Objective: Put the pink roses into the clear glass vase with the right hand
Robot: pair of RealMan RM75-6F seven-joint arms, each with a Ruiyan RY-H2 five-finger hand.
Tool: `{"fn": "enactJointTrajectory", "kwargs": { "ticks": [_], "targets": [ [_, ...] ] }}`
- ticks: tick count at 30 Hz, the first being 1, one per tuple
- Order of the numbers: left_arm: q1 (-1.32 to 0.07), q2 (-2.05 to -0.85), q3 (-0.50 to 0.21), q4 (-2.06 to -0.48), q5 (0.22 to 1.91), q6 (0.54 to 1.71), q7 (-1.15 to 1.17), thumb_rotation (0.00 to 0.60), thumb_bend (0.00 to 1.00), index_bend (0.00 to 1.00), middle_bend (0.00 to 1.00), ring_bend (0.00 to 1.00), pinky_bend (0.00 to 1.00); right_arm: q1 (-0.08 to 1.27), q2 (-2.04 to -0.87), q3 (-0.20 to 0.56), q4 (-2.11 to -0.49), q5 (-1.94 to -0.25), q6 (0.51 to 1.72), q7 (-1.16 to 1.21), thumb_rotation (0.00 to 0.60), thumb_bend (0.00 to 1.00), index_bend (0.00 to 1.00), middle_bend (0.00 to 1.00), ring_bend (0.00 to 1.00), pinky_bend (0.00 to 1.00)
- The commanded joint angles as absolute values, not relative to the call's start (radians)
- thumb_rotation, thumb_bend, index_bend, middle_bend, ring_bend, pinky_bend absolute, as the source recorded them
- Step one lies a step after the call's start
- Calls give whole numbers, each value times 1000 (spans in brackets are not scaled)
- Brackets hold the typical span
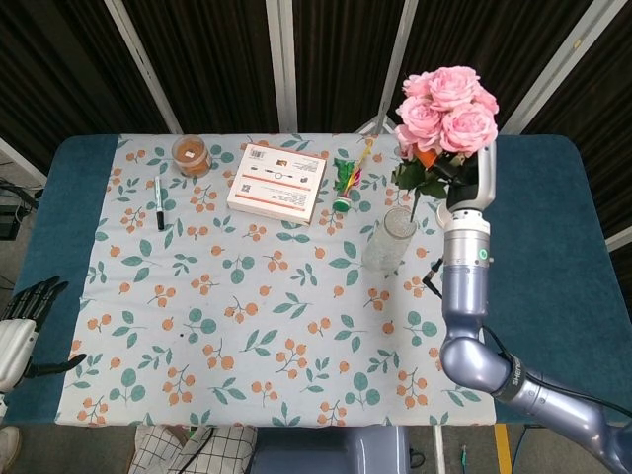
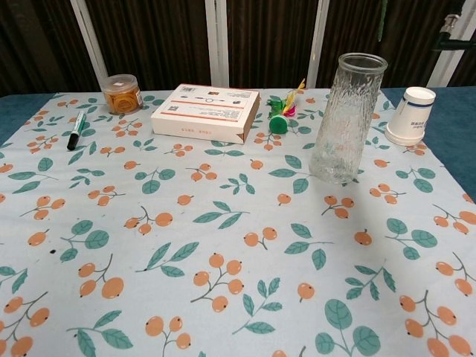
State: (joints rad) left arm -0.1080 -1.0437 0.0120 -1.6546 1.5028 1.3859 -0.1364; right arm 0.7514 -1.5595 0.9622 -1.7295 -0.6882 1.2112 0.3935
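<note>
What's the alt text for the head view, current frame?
The right hand holds a bunch of pink roses raised above the clear glass vase, which stands empty on a floral tablecloth. Behind it lie a box, marker and jar; the left hand rests open at the table's edge.

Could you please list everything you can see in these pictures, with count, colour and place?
pink roses: one bunch, pink with green leaves, held high above the vase
glass vase: one, clear, upright, right of centre
paper cup: one, white, upside down, right of the vase
box: one, white and orange, far centre
jar: one, orange contents, far left
marker: one, green and black, left
shuttlecock: one, green base, beside the box
tablecloth: one, floral
left hand: dark, at the table's left edge, holds nothing
right hand: grips the roses
</note>
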Motion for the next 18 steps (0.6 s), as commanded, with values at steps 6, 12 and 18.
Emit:
{"fn": "enactJointTrajectory", "kwargs": {
  "ticks": [6,12,18],
  "targets": [
    [-107,-1040,9,-1655,1492,1384,-145,600,0,0,0,0,0,821,-1603,946,-1618,-656,1193,396,600,275,439,555,519,371],
    [-107,-1039,8,-1655,1489,1381,-149,600,0,0,0,0,0,816,-1622,911,-1588,-653,1195,410,600,276,435,555,518,371],
    [-107,-1038,10,-1656,1491,1380,-149,600,0,0,0,0,0,802,-1641,877,-1569,-647,1191,429,600,276,428,555,514,371]
  ]
}}
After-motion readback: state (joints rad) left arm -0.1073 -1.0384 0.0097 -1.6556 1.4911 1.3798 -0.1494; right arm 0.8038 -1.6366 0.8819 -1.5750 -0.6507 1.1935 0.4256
